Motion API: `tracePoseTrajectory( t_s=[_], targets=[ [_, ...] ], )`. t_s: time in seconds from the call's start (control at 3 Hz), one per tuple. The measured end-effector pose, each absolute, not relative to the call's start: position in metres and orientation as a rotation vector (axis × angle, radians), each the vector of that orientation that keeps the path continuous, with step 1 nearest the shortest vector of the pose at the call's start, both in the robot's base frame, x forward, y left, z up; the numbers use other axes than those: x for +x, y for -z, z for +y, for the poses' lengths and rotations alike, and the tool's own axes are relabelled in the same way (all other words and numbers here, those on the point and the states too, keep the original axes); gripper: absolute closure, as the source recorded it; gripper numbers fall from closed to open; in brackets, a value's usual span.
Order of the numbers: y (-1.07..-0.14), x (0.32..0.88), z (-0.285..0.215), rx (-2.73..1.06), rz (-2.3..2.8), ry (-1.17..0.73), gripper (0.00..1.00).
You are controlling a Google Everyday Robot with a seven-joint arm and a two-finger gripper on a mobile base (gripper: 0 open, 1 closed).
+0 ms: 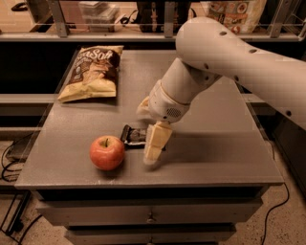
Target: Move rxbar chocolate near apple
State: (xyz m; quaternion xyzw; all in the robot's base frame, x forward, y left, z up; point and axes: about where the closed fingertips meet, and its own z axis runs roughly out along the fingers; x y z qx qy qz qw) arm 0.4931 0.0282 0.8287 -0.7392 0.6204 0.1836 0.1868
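Note:
The rxbar chocolate (133, 135), a small black wrapper with a white patch, lies flat on the grey table (215, 148), just right of and slightly behind the apple (107, 152). The apple is red with a yellowish blush and stands near the table's front left. A narrow gap separates bar and apple. My gripper (154, 147) points down at the bar's right end and hides that end. Its tip is at or just above the table top.
A large brown-and-yellow chip bag (92, 72) lies at the table's back left. A shelf rail with boxes and a bag (234, 12) runs behind the table. Cables (9, 158) hang off the left side. The table's front edge is close to the apple.

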Motion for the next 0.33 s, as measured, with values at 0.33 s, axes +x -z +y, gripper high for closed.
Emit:
tracePoseTrajectory(
  t_s=[0.33],
  targets=[
    [-0.8287,0.493,0.0283,-2.081,1.747,-0.517,0.0]
  ],
)
